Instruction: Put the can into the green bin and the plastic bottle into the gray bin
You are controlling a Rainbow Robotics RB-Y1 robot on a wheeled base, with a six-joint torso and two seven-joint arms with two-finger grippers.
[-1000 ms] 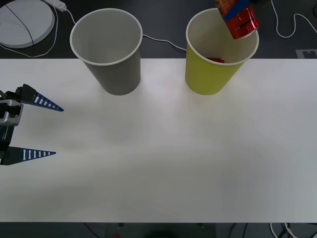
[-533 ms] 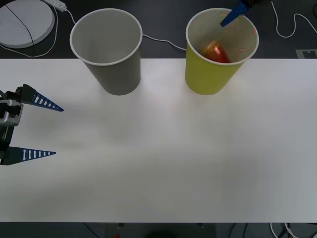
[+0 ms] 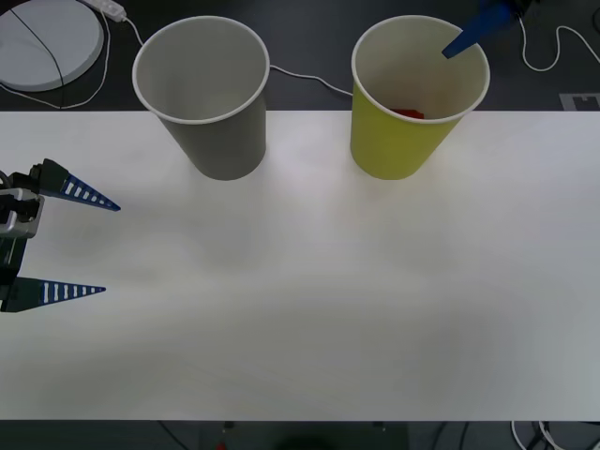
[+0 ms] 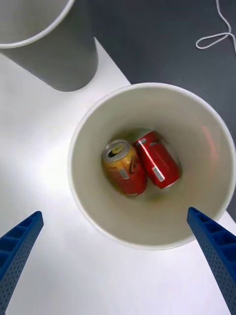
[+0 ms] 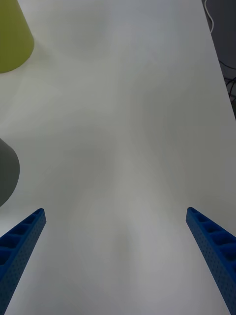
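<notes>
The can (image 4: pixel 123 168), red-orange with a gold band and silver top, lies at the bottom of the green bin (image 4: pixel 83 197), touching a second red can (image 4: pixel 157 158). My right gripper (image 4: pixel 114 214) hangs open above the bin's mouth with nothing in it; one of its blue fingers (image 3: pixel 472 35) shows over the green bin's (image 3: pixel 394 145) far rim. The gray bin (image 3: pixel 220 141) stands to the left, with nothing visible inside. My left gripper (image 3: pixel 111 247) rests open at the table's left edge. The plastic bottle is out of view.
A white table (image 3: pixel 309 300) holds both bins near its far edge. Behind it are a round white disc (image 3: pixel 42 42) and white cables (image 3: pixel 553 52) on a dark floor. The left wrist view shows bare tabletop (image 5: pixel 123 123).
The can, held tilted over the green bin a second ago, has dropped into it. My right gripper has opened and drawn up and to the right. The left arm has not moved.
</notes>
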